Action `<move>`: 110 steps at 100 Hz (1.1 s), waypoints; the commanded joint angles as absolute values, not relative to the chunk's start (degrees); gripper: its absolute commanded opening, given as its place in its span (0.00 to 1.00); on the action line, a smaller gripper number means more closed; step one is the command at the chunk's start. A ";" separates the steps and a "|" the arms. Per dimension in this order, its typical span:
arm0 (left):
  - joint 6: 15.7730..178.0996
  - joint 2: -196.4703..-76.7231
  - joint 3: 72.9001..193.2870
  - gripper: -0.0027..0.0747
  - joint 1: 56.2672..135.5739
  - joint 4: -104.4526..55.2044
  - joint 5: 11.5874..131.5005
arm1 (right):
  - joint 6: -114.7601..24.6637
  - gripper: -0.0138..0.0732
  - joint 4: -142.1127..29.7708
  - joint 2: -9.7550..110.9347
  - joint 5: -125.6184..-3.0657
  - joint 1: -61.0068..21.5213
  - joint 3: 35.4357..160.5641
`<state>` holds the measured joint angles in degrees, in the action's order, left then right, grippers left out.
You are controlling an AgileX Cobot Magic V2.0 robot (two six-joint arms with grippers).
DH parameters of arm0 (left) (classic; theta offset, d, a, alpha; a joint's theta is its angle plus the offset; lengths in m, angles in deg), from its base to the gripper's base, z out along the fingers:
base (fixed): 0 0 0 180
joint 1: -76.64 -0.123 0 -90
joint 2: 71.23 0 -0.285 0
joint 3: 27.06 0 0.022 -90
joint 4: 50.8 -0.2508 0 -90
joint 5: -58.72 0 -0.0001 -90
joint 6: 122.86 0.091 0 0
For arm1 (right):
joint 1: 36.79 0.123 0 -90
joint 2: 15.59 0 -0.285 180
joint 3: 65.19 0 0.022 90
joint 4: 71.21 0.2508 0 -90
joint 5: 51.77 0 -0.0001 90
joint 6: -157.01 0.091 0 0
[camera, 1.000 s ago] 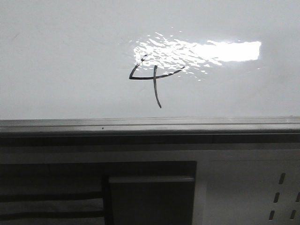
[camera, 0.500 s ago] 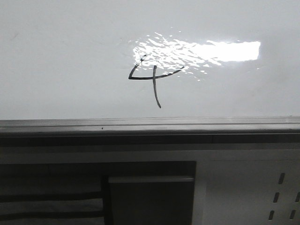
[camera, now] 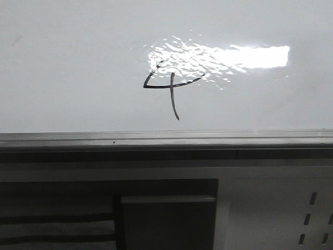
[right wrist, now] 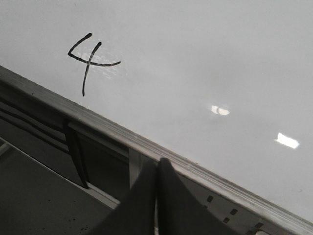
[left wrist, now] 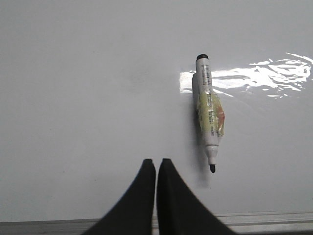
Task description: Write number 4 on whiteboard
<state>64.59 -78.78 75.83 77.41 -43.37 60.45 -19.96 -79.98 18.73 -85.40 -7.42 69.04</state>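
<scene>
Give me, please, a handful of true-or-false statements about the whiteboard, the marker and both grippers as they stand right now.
1. A number 4 is drawn on the whiteboard. True.
2. The left gripper is holding the marker. False: its fingers are closed on nothing, and the marker lies apart from them on the board.
3. The marker is uncapped. True: its dark tip is bare in the left wrist view.
4. The right gripper is open wide. False: its fingers meet with no gap, and nothing is between them.
5. The glare patch lies below the 4 in the front view. False: it sits above the crossbar and stretches away to the right.
</scene>
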 commanded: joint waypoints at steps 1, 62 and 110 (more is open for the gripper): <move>63.91 -77.21 74.28 0.01 77.43 -42.89 55.55 | -20.05 0.08 -81.10 18.05 -81.33 -7.66 70.39; 63.91 -77.21 74.28 0.01 77.43 -42.89 55.55 | -20.05 0.08 -76.99 -9.61 -48.42 -31.98 36.32; 63.91 -77.21 74.28 0.01 77.43 -42.89 55.55 | -20.05 0.08 -77.06 -9.61 -50.85 -31.98 35.94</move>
<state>64.59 -78.78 75.83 77.41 -43.37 60.45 -19.96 -76.99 -8.28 -55.19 -31.56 37.11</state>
